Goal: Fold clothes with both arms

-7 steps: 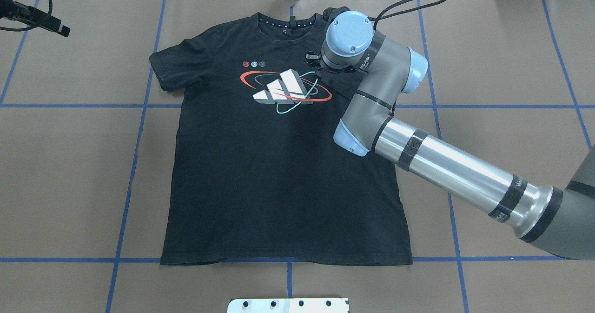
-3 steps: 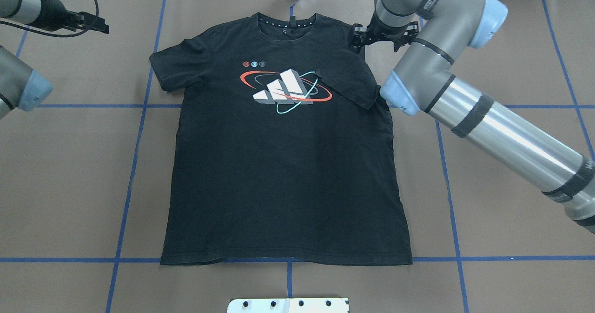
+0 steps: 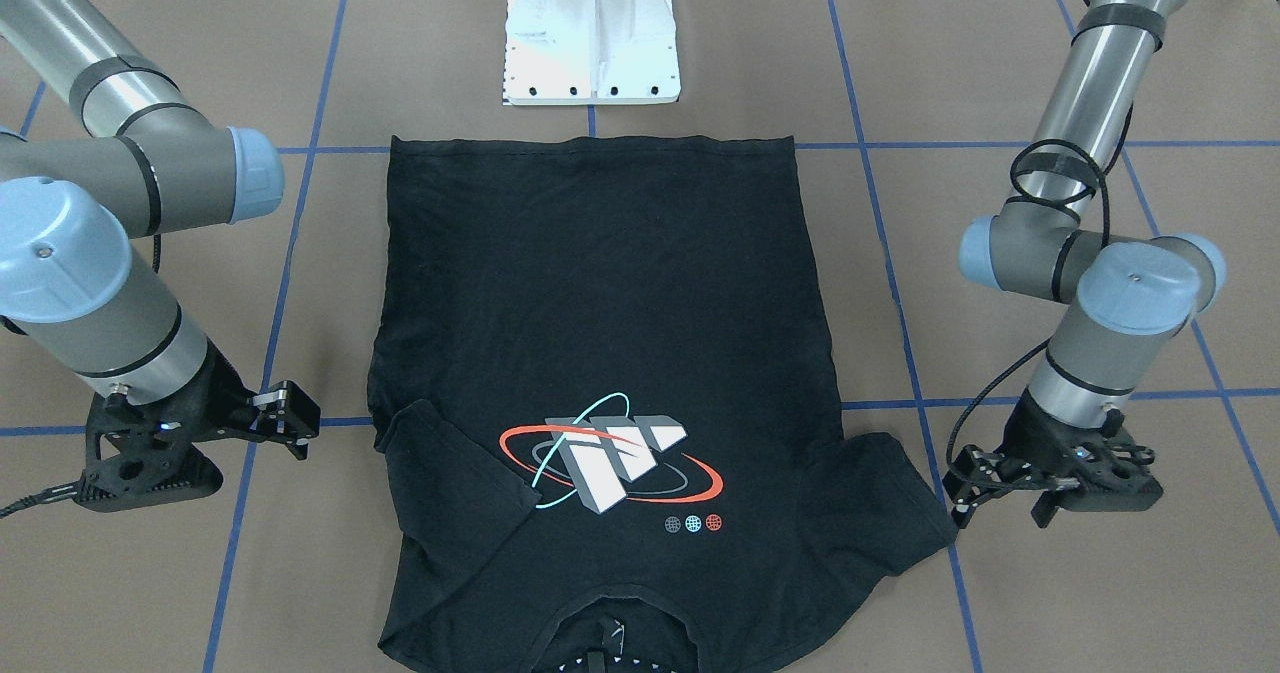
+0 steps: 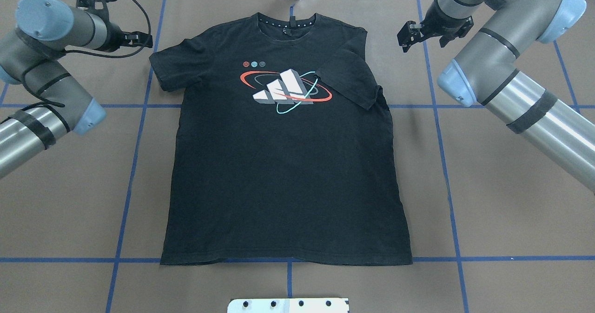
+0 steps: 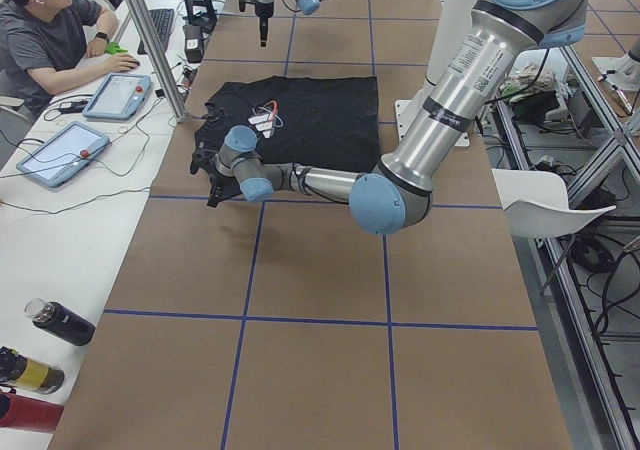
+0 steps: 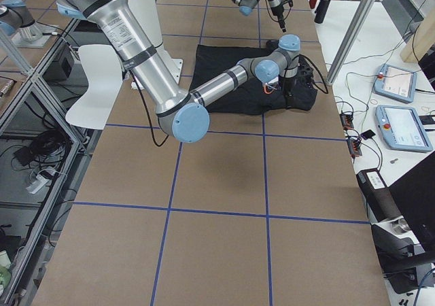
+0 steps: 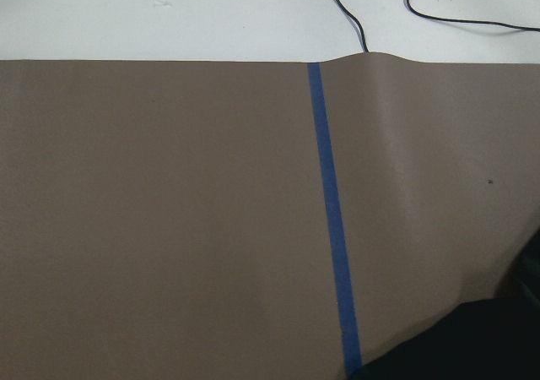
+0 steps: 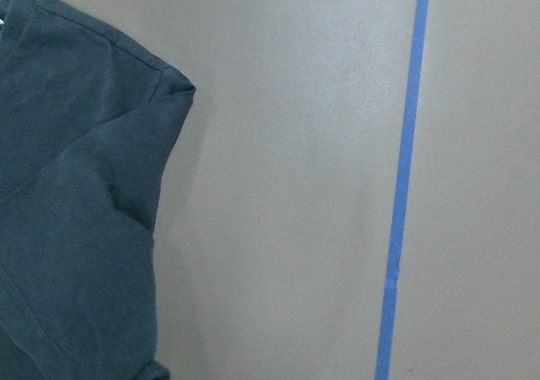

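A black T-shirt (image 4: 286, 173) lies flat and face up in the middle of the paper-covered table (image 4: 502, 201). In the overhead view its collar is toward the top of the frame and its hem runs along a line of blue tape (image 4: 69, 260) near the bottom. The white-grey block graphic (image 4: 284, 89), ringed in orange and teal, sits upper centre. The sleeve at the frame's right (image 4: 348, 78) lies folded in over the chest, its edge touching the graphic, while the sleeve at the frame's left (image 4: 168, 69) is spread out flat. The right gripper (image 4: 422, 41) hovers at upper right, just beside the shirt's shoulder and clear of the cloth, its fingers parted and holding nothing. The left gripper (image 3: 1000, 515) hangs low over the table at the front-facing view's lower right, just off the spread sleeve, likewise released and empty. The robot's white base plate (image 4: 288, 305) shows at the bottom edge of the overhead view. A seated person (image 5: 45, 40) works at a side desk, upper left in the exterior left view.
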`<action>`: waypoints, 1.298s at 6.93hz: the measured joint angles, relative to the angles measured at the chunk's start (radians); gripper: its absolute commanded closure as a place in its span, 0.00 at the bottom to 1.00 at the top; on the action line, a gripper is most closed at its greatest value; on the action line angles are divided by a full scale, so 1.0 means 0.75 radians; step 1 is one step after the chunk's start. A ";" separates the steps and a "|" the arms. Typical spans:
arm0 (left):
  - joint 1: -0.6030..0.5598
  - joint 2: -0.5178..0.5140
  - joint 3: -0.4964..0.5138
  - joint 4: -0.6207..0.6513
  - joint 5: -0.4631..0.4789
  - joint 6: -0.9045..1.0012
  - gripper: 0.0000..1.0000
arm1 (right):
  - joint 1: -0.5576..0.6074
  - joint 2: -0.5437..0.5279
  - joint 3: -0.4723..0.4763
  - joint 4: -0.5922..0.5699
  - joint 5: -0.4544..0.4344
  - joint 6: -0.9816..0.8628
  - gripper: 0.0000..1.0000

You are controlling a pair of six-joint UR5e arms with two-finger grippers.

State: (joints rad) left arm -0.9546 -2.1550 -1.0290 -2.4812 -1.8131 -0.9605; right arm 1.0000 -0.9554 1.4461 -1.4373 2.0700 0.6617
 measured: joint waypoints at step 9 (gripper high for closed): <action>0.049 -0.069 0.142 -0.091 0.047 0.035 0.56 | 0.008 -0.017 -0.008 0.006 0.009 -0.023 0.00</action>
State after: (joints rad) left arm -0.9180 -2.2069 -0.9222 -2.5493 -1.7780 -0.9342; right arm 1.0063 -0.9680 1.4400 -1.4327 2.0766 0.6444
